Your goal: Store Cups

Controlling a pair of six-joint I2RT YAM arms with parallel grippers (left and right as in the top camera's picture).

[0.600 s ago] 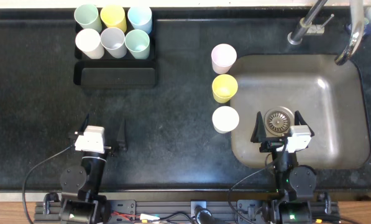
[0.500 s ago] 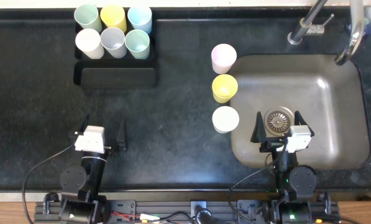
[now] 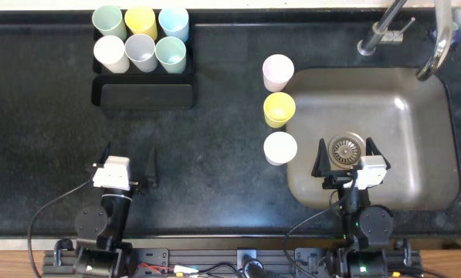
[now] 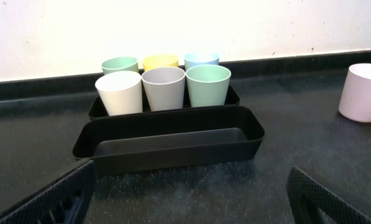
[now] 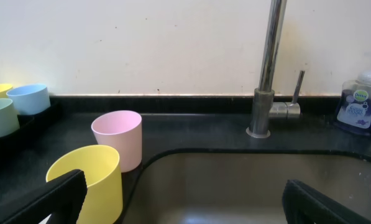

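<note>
Near the centre of the frame the white cup (image 3: 279, 147) stands upright just left of my right tool (image 3: 346, 153), whose fingers are apart, and it is much farther from my left tool (image 3: 129, 154), also apart.

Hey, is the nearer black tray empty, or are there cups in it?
Empty: the nearer black tray shows only its bare floor.

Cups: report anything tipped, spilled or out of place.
Nothing tipped or spilled. The pink cup, yellow cup and white cup stand upright beside the sink, outside the black tray holding six others.
</note>
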